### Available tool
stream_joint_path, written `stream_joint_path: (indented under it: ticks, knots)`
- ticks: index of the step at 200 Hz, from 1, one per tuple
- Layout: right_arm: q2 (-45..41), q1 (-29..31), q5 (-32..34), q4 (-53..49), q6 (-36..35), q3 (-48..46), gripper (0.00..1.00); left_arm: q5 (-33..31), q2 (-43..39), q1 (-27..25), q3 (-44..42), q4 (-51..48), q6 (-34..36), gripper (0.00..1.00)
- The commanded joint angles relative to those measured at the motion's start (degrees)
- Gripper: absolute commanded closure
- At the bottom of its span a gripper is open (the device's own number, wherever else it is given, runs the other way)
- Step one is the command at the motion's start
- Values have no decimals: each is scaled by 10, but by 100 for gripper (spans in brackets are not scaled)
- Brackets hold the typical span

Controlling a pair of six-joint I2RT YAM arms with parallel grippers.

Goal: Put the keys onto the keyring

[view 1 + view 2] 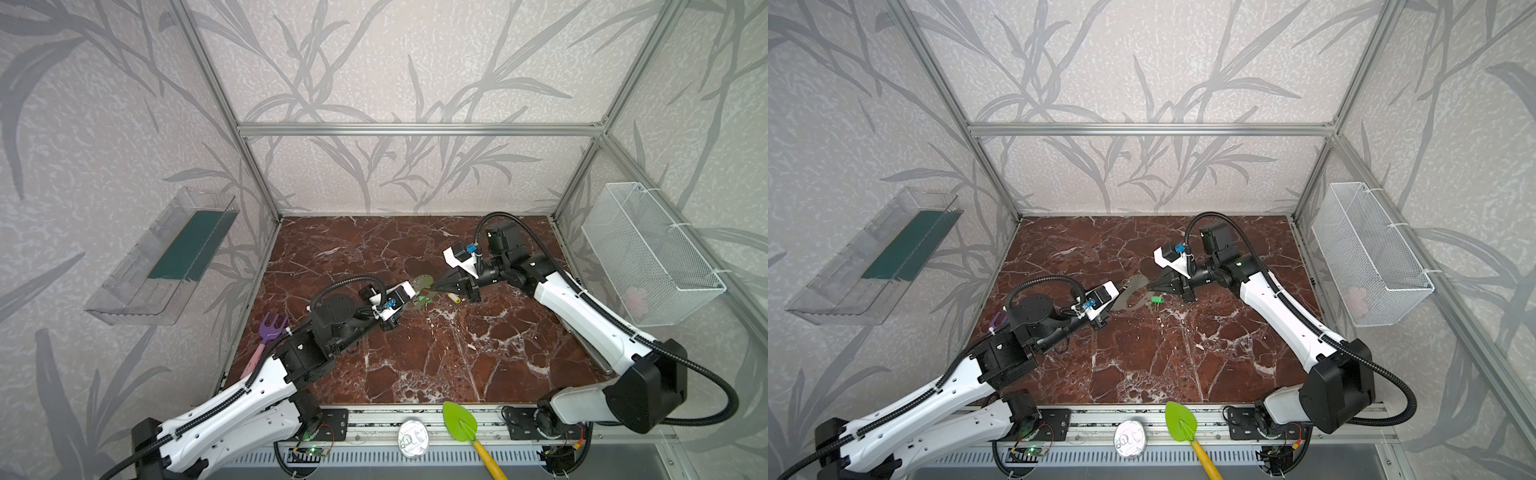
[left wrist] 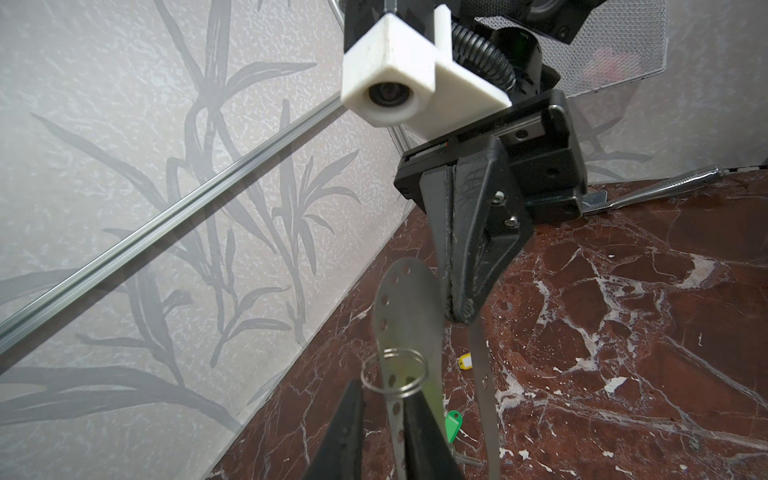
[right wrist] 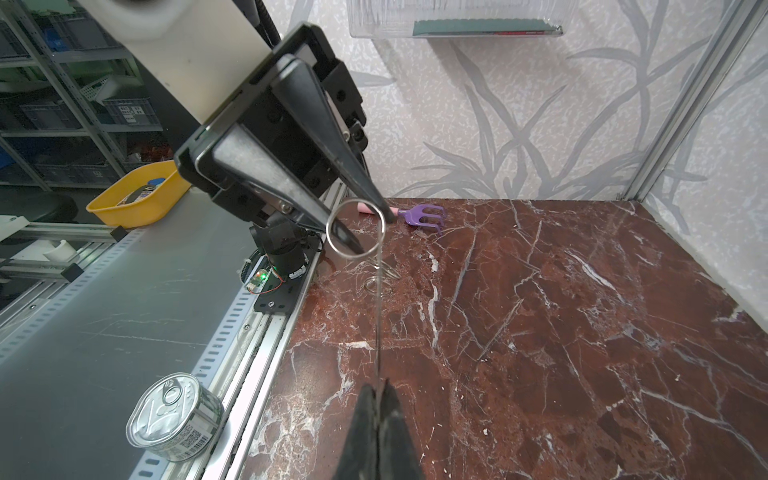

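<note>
Grey sheet metal forms the keyring [image 2: 409, 299], a flat D-shaped plate with a large opening and a row of small round holes along its curved edge. It is held in the air over the middle of the glossy, red-brown marbled worktop [image 1: 415, 361]. One edge of it is clamped between the fully closed black fingers of the right gripper [image 3: 378, 386].

The right arm is stretched in from the near right with its elbow raised and the gripper pointed leftward. The left arm is reached in low from the near left, so that the two grippers are brought tip to tip.

The tapered fingers of the left gripper [image 2: 384, 395] are seen narrowly parted astride the plate's holed edge. A thin round wire ring [image 2: 394, 372] sits at their tips; whether it is pinched cannot be told.

Two keys are left lying on the worktop near the plate, apart from each other: the green-tagged key [image 2: 453, 426] and the yellow-tagged key [image 2: 464, 360], both with smooth plastic tags.
</note>
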Motion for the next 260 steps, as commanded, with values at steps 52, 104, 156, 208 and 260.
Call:
stream_joint_path:
  ticks: [52, 104, 156, 208, 260]
  knots:
    - [5, 3, -8, -10, -4, 20, 100, -4, -17, 3, -16, 41, 28, 68]
    - [6, 3, -8, -13, -4, 22, 100, 19, -7, 3, -12, 37, 35, 69]
    - [5, 3, -8, -15, -4, 21, 100, 19, 1, 2, -7, 24, 41, 77]
    - [4, 3, -7, -17, -6, 24, 100, 8, -2, 3, -7, 8, 45, 83]
    - [3, 2, -8, -21, -6, 24, 100, -6, -7, 2, -12, -4, 47, 77]
